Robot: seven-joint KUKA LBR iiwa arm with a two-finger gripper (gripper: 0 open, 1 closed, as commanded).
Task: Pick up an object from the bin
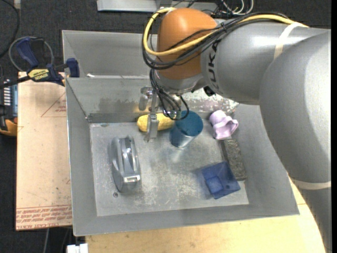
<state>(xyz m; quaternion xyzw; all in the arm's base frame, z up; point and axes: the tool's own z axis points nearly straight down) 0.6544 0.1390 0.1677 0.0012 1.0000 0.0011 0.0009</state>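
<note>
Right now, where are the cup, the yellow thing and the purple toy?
cup [187, 127]: camera view, on its blue side.
yellow thing [164, 122]: camera view, on its right part.
purple toy [223, 125]: camera view, on its middle.

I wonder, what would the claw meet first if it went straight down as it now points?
Probably the yellow banana-like thing by the bin's back wall: the claw hangs over its left end. Depth is unclear, so it might graze past onto the bin floor.
</note>
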